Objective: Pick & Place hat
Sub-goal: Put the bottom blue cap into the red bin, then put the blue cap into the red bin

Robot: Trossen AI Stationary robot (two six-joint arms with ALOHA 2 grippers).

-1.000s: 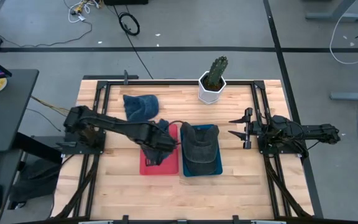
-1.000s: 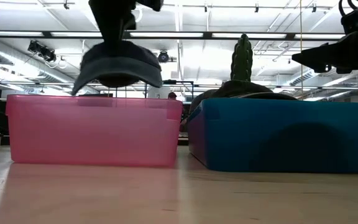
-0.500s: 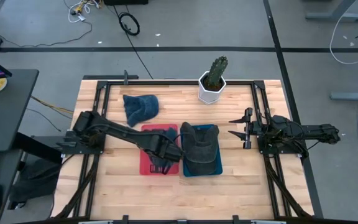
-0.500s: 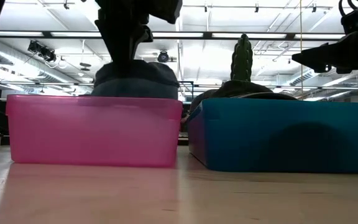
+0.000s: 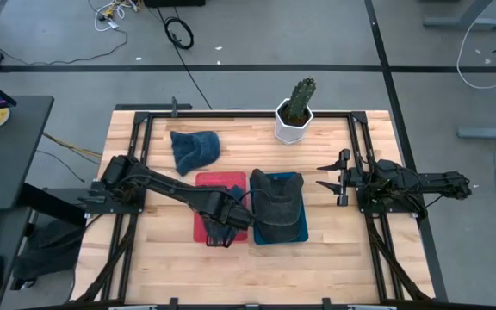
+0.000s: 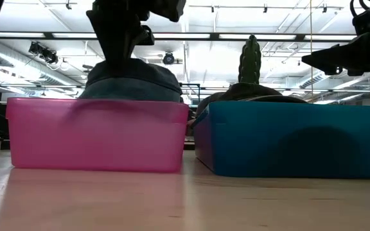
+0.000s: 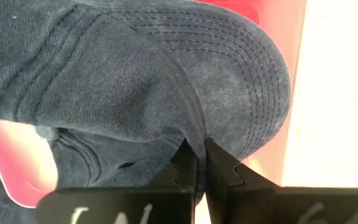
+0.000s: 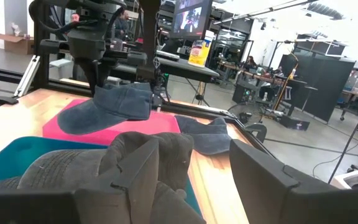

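Note:
My left gripper hangs over the near part of the pink bin, shut on a dark blue cap. The cap's lower edge sits behind the bin's rim in the low view. Whether it rests on the bin floor is hidden. A dark grey hat lies in the blue bin beside the pink one. My right gripper waits open at the table's right side, apart from everything. My left gripper pinches a raised fold of the cap's crown between its two fingers, right beside the stitched brim. The fingers come from above, pointing down. The cap hangs below them, its lower part inside the pink bin.
Another blue hat lies on the table beyond the pink bin. A cactus in a white pot stands near the far edge. Bare wood lies along the near edge and on the table's left side. Black frame rails run down both sides.
My left gripper has moved toward the near edge and slightly right, and has come down over the pink bin. The cap, which hung clear above the rim, now sits lower, with its lower edge behind the bin wall. The right arm has kept still.

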